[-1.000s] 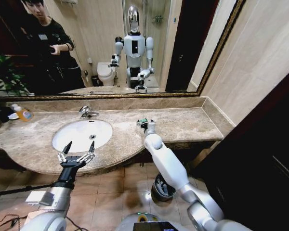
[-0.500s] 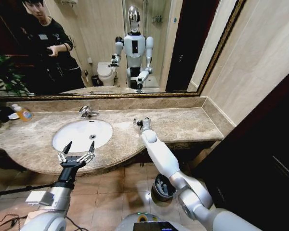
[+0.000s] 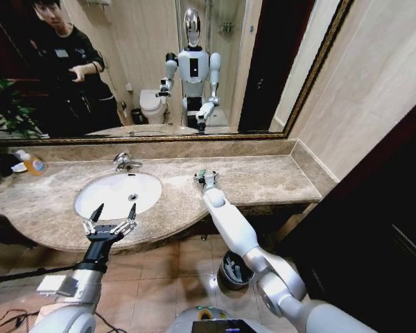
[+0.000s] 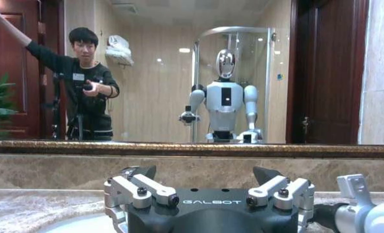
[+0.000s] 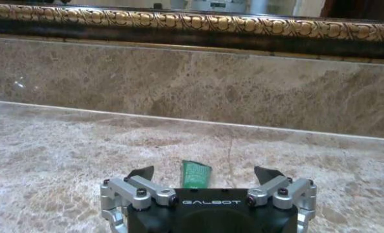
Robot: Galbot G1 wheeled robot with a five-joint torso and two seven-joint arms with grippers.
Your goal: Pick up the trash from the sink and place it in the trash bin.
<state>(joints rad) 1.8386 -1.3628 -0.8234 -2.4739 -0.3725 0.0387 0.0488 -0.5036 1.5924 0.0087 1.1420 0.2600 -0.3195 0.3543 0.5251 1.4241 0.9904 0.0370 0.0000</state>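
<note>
right gripper (image 5: 203, 175) is out over the beige marble countertop (image 3: 263, 180), rt of the white oval sink (image 3: 118, 193), fingers spread wide. the dark green block (image 5: 195, 174) lies flat on the marble btwn the two fingertips, just beyond the palm, its long axis running straight away from the gripper twd the back wall, so the fingers would close across its narrow width. looks lined up for the grab, block not pinched yet afaict. right arm is clearly the nearer one. left gripper (image 3: 111, 215) hangs at the front edge of the sink, also spread, nothing in it. small dark metal trash bin (image 3: 234, 269) sits on the floor below the counter, under the right arm.
</note>
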